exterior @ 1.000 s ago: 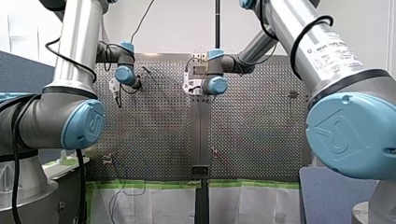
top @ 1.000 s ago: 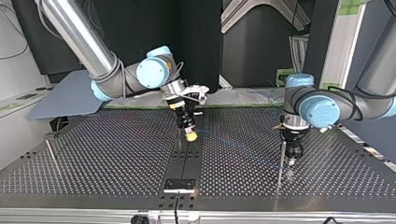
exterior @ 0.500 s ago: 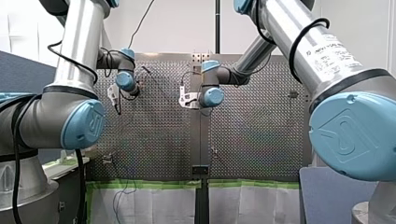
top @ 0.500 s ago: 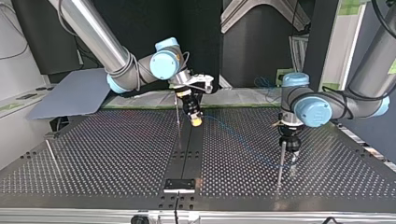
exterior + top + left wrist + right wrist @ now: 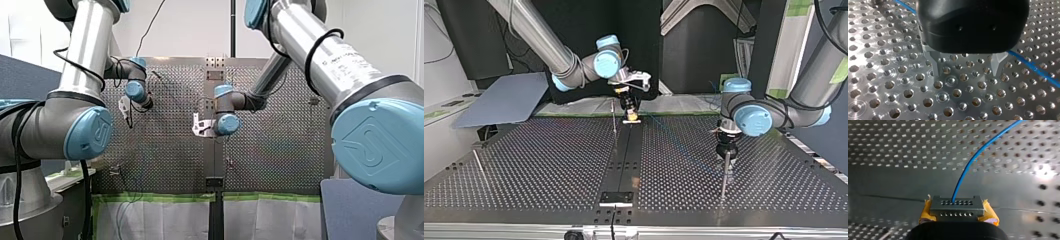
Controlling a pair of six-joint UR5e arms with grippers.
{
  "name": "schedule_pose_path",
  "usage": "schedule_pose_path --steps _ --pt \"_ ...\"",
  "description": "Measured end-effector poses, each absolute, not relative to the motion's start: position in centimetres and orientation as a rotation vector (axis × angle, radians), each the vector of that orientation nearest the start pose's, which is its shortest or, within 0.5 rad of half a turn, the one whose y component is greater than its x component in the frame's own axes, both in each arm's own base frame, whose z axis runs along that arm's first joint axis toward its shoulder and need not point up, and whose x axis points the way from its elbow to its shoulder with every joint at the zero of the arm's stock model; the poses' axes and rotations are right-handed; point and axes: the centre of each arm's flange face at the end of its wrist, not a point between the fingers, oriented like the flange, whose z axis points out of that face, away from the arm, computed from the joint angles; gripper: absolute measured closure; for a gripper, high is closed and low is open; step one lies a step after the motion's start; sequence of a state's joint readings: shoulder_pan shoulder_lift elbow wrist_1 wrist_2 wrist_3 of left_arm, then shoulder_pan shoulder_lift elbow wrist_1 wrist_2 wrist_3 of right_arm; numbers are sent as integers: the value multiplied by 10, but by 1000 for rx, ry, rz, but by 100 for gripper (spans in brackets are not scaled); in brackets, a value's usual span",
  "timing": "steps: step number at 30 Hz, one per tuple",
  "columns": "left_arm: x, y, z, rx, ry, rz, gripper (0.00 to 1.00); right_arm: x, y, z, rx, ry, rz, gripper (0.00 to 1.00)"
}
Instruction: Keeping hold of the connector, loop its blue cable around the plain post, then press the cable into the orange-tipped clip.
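In the right wrist view my right gripper (image 5: 956, 216) is shut on a grey connector (image 5: 956, 206), with a yellow pad on each side. The blue cable (image 5: 970, 161) leaves the connector and runs away over the perforated plate. In the top view my right gripper (image 5: 630, 116) hangs over the dark centre strip at the far side. The cable (image 5: 674, 141) trails towards a thin upright post (image 5: 724, 172). My left gripper (image 5: 726, 154) hovers just behind that post. Its metal fingers (image 5: 935, 67) stand open with nothing between them, and the cable (image 5: 1034, 67) passes beside them.
A second thin upright rod (image 5: 613, 117) stands close beside my right gripper. Another rod (image 5: 479, 165) is at the top view's left edge. A small bracket (image 5: 616, 198) sits on the centre strip near the front edge. Green tape and white sheet (image 5: 165, 215) border the table.
My right arm has carried the connector away from the top view's camera, towards the far edge. My left gripper has drifted slightly back and well down by the post.
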State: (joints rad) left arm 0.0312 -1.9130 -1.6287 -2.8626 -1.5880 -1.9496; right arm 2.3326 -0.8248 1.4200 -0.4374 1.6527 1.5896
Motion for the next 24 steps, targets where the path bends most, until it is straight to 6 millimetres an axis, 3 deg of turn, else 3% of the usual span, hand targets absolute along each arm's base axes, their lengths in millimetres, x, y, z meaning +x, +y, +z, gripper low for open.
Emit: schedule_pose_path --steps 24 --pt "594 -113 299 -374 1657 -234 1 557 -409 -3 1895 -992 1403 100"
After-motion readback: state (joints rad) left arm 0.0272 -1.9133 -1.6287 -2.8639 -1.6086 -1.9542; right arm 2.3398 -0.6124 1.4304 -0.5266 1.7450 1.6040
